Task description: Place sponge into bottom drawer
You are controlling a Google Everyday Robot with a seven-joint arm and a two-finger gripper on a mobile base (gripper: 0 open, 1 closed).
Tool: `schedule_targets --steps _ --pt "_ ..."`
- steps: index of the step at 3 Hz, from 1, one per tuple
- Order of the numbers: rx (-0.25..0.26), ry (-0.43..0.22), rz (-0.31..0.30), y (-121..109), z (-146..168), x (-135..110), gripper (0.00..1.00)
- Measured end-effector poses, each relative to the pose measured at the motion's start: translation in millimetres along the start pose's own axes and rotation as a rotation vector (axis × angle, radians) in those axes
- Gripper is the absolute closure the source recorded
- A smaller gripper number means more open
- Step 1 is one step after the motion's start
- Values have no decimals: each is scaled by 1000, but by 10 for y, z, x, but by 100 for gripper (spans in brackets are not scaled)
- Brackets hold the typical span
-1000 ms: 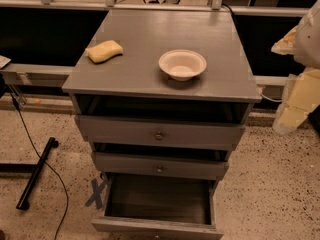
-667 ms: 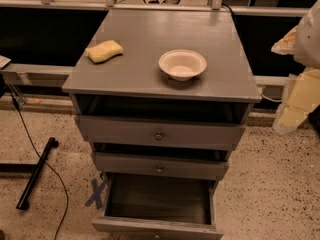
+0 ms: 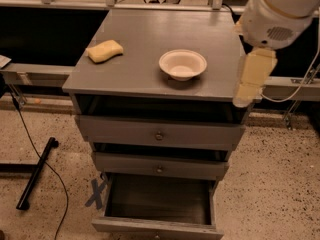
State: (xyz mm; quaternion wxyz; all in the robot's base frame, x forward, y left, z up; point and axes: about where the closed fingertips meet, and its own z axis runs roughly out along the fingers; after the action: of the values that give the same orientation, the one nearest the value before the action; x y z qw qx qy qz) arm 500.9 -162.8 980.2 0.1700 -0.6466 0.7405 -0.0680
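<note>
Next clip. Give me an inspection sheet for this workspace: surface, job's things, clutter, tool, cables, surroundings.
Surface: grey cabinet top, carrying two items.
Job's things: sponge lies on the top near its left edge; bottom drawer is pulled open, nothing seen inside.
Clutter: white bowl stands upright on the top, right of centre, apart from the sponge.
Tool: tool hangs by the top's front right corner, well apart from the sponge.
Cables: black cable on the floor at left; light cable at right beside the arm.
Surroundings: speckled floor; tape cross beside the drawer; black bar lying at left.
</note>
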Motion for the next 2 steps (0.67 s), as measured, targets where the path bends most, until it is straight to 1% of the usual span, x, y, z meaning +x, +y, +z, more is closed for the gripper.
schedule_targets --steps 1,2 --pt "22 13 -116 -410 157 -553 0" --pt "22 13 -235 -803 394 -1224 0"
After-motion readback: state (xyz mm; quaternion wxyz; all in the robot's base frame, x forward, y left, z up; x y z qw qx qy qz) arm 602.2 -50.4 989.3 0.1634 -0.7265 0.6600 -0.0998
